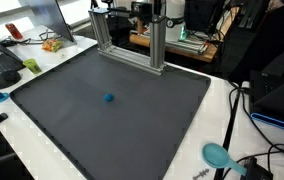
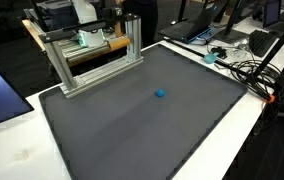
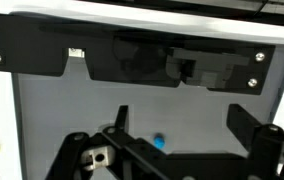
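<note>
1. Blue ball (image 1: 108, 98) is lying alone on the dark mat (image 1: 152, 125), below the hand (image 3: 182, 120). In the wrist view it is showing between the two fingers (image 3: 244, 118), a little nearer one of them than the other.
2. Hand is hanging wide open above the mat, gripping nothing and touching nothing.
3. Judging by this, the work is sitting at the approach stage. A grasp would be calling for the hand coming straight down and centring over the ball so both fingers are flanking it. It would then be closing gently, since so small and round a thing is likely rolling away at a nudge.
4. Counting: one ball, one mat, and one metal frame (image 1: 132, 45) standing at the edge of the mat. One table (image 1: 214, 90) is carrying them all.
</note>
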### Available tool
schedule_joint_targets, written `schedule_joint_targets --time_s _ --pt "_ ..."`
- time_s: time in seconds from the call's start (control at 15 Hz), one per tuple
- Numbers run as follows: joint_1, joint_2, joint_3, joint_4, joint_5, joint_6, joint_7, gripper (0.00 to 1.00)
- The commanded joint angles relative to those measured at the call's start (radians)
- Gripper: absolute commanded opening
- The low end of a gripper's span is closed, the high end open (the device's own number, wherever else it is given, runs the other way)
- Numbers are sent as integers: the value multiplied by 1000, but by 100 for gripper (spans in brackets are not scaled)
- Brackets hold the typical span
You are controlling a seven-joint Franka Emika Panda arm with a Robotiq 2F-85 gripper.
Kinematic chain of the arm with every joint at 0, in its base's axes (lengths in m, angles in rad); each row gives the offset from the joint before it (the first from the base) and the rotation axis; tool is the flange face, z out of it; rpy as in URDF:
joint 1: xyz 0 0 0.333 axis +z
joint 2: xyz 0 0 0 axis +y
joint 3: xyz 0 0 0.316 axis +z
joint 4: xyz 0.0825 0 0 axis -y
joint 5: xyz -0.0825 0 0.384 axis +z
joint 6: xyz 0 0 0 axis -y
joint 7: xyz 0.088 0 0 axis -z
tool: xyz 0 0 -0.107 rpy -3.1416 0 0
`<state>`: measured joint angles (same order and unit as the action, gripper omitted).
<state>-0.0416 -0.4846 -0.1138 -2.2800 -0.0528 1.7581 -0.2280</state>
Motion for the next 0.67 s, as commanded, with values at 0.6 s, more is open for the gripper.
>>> schedule_joint_targets --time_s 0.6 --pt "23 -149 91 -127 -3 64 149 100"
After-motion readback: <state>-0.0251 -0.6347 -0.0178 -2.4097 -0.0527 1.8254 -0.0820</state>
